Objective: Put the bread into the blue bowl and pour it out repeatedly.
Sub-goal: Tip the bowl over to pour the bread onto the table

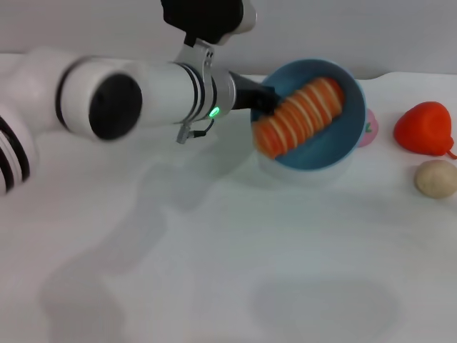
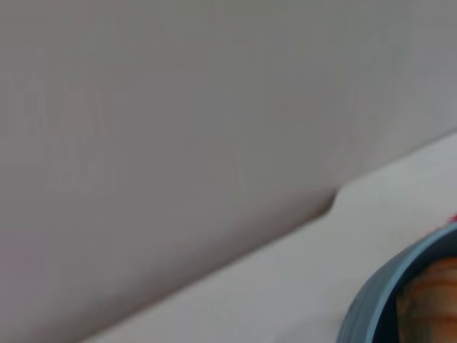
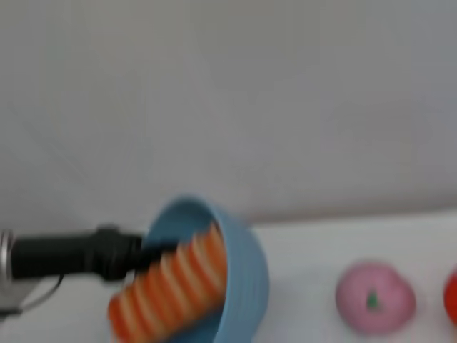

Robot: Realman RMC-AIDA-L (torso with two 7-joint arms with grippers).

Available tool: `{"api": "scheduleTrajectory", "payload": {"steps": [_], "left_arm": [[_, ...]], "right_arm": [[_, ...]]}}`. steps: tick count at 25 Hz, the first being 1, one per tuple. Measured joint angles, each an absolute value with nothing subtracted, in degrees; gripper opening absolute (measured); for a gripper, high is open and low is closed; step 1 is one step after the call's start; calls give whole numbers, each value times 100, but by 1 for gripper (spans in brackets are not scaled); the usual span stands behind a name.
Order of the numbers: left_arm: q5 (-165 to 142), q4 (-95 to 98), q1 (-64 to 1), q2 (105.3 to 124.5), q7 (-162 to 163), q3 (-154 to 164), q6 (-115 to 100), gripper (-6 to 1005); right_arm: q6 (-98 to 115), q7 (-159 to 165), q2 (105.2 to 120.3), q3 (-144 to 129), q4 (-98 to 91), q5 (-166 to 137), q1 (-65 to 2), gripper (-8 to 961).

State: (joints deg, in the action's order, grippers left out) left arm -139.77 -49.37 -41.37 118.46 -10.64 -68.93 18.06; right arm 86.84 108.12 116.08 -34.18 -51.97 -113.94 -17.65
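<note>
Left tool (image 1: 265,100) clamped on the near-left rim of the bowl (image 1: 350,139), holding it tipped with its opening toward the camera. Bread (image 1: 300,118) lies slantwise inside, lower end sticking over the left rim beside the tool. Pink fruit (image 3: 374,296) just right of bowl; red fruit (image 1: 425,128) and beige ball (image 1: 436,179) farther right on bench (image 1: 214,271). Right tool not in view

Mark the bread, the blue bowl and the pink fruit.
bread (image 1: 303,114), head view, ridged top at mid-length.
blue bowl (image 1: 348,141), head view, inner wall beside the loaf.
pink fruit (image 3: 375,298), right wrist view, middle of its front face.
</note>
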Motion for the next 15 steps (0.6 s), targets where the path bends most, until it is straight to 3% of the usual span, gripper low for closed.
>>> {"api": "scheduleTrajectory", "payload": {"steps": [15], "left_arm": [[-13935, -3022, -4243, 11912, -1029, -5180, -1848, 7]], "right_arm": [[8851, 10908, 11567, -2861, -5047, -12063, -1696, 439]]}}
